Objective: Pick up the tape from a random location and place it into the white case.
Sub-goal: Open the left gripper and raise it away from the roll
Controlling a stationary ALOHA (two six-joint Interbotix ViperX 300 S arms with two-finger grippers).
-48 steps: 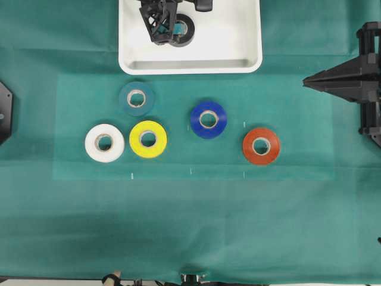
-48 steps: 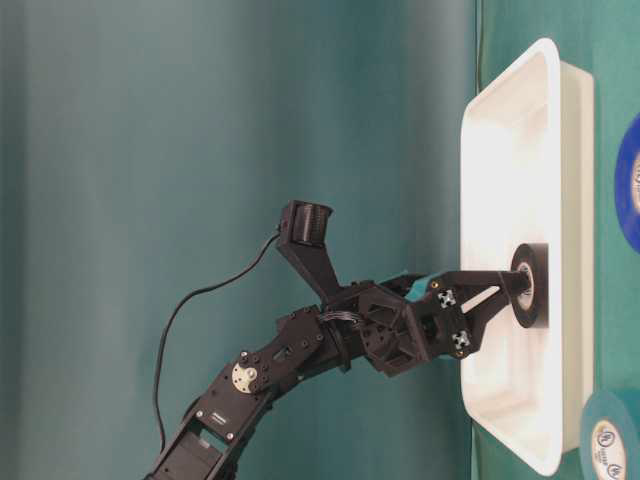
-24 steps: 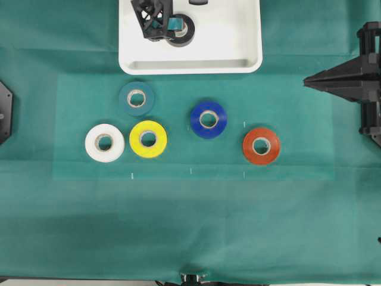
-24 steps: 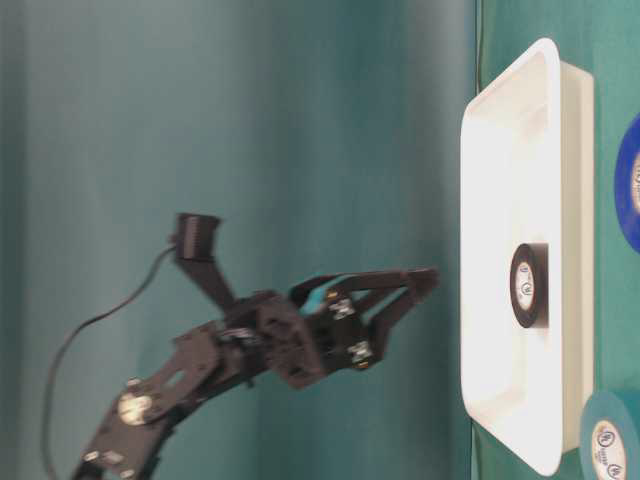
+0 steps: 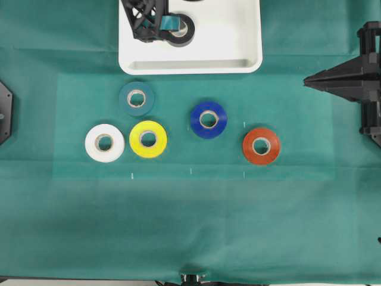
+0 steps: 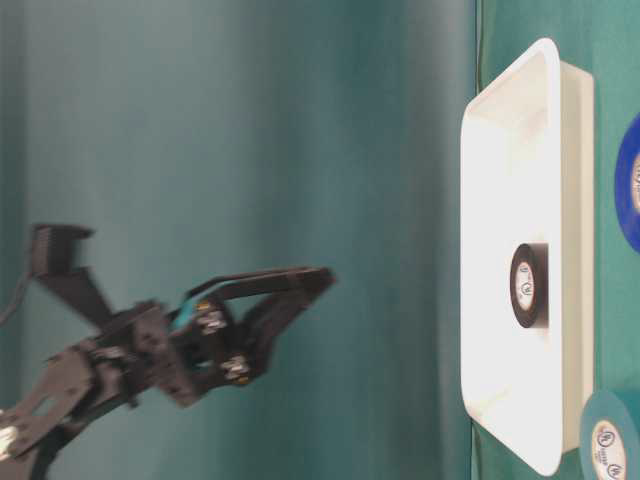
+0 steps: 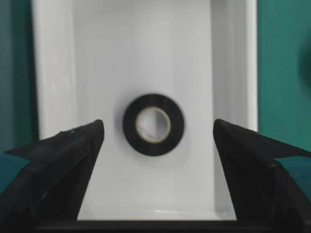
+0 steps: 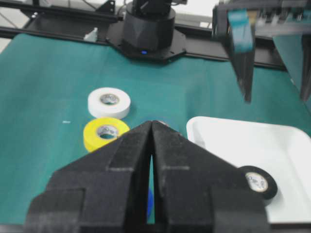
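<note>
The black tape (image 5: pixel 185 31) lies flat on the floor of the white case (image 5: pixel 190 64), free of any grip. It also shows in the left wrist view as a black ring with a pale core (image 7: pixel 153 124). My left gripper (image 6: pixel 310 288) hangs well above the case, open and holding nothing, and from overhead it covers the tape's left edge. Its two fingers (image 7: pixel 73 160) stand wide apart either side of the tape below. My right gripper (image 8: pixel 152 124) is shut and empty, off at the right edge of the table (image 5: pixel 309 80).
Other rolls lie on the green cloth in front of the case: dark teal (image 5: pixel 136 98), white (image 5: pixel 104 142), yellow (image 5: pixel 147 139), blue (image 5: pixel 208 120) and red-orange (image 5: pixel 261 146). The left arm's black base (image 8: pixel 148 29) stands at the table's edge.
My left gripper, which was down at the tape in the case, has lifted up and back with its jaws open. The tape stays lying in the case. The right arm is still.
</note>
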